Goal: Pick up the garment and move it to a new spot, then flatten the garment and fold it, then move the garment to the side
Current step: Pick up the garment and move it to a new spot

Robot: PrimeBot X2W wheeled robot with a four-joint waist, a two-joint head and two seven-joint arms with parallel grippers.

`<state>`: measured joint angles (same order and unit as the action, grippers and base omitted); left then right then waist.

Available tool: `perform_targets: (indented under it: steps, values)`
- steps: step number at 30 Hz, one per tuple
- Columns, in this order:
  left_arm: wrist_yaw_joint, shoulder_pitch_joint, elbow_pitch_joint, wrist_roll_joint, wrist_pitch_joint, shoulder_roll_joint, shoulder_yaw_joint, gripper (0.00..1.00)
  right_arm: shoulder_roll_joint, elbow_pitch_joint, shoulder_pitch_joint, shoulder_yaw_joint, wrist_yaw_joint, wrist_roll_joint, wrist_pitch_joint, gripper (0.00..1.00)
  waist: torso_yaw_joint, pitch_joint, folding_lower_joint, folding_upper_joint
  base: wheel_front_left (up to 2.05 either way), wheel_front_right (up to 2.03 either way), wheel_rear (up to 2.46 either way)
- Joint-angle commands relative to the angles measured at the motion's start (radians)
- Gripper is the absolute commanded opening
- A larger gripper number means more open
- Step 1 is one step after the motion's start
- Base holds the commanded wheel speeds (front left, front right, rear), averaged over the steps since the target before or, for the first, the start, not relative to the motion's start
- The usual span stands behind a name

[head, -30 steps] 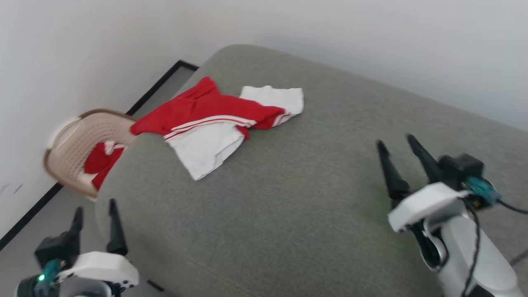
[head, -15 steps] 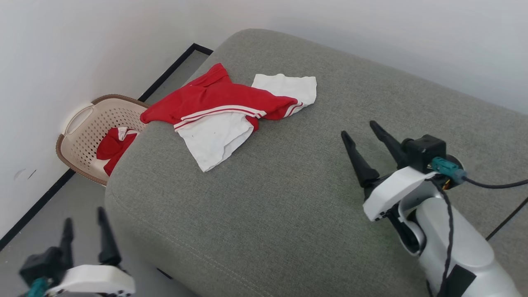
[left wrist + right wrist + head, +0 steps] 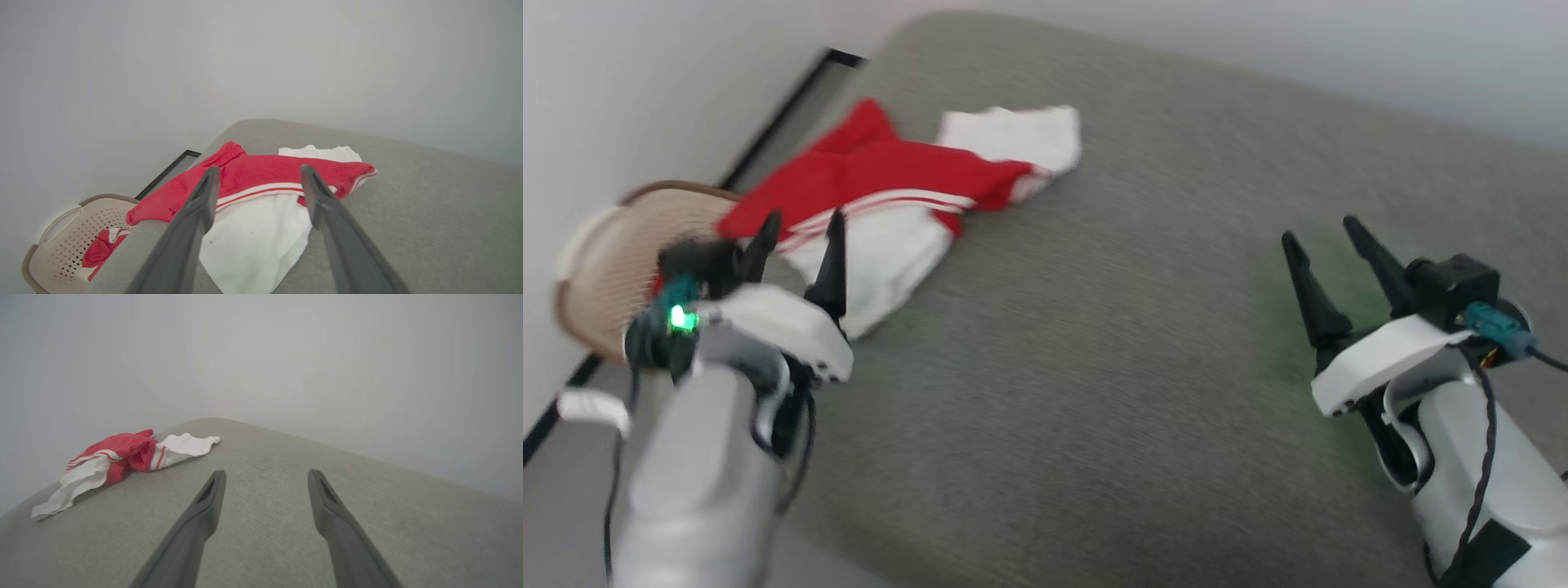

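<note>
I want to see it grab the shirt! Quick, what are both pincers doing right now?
Left pincer: open, empty, pointing at the shirt.
Right pincer: open, empty.

A broad grey upholstered cushion [image 3: 1111, 384] with rounded edges. A crumpled red-and-white garment [image 3: 882, 175] lies on it near the far left corner, its red end reaching the left edge.

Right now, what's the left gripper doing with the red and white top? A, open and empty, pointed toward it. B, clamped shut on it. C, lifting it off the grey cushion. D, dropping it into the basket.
A: the left gripper stands wide open with nothing held, and the top lies crumpled on the grey cushion just ahead of it.
</note>
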<state>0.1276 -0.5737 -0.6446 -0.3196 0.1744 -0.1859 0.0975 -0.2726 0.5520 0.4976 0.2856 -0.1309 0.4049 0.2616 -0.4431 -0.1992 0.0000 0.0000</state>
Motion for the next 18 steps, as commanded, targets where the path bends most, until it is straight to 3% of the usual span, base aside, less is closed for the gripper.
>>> perform_targets:
  steps: [1, 2, 6, 11, 18]
  values:
    - [0.004, -0.010, -0.003, 0.004, 0.002, -0.006, 0.005, 1.00, -0.001, -0.005, 0.010, -0.002, 0.000, -0.002, 0.004, 1.00, 0.082, -0.082, 0.0000, 0.0000, 0.00, 0.00, 0.00]
    - [0.001, -0.089, -0.058, -0.062, -0.044, -0.080, 0.049, 1.00, -0.001, -0.016, 0.031, -0.004, 0.000, -0.007, 0.004, 1.00, 0.124, -0.124, 0.0000, 0.0000, 0.00, 0.00, 0.00]
    - [0.001, -0.179, -0.126, -0.176, -0.153, -0.137, 0.145, 1.00, -0.005, -0.024, 0.047, -0.011, 0.000, -0.011, 0.004, 1.00, 0.176, -0.172, 0.0000, 0.0000, 0.00, 0.00, 0.00]
    - [0.001, -0.260, -0.180, -0.364, -0.350, -0.254, 0.269, 1.00, -0.003, -0.042, 0.082, -0.007, 0.000, -0.020, 0.005, 1.00, 0.249, -0.235, 0.0000, 0.0000, 0.00, 0.00, 0.00]
    - [0.001, -0.302, -0.218, -0.567, -0.538, -0.337, 0.362, 1.00, -0.019, -0.057, 0.113, 0.019, 0.000, -0.036, 0.004, 1.00, 0.309, -0.294, 0.0000, 0.0000, 0.00, 0.00, 0.00]
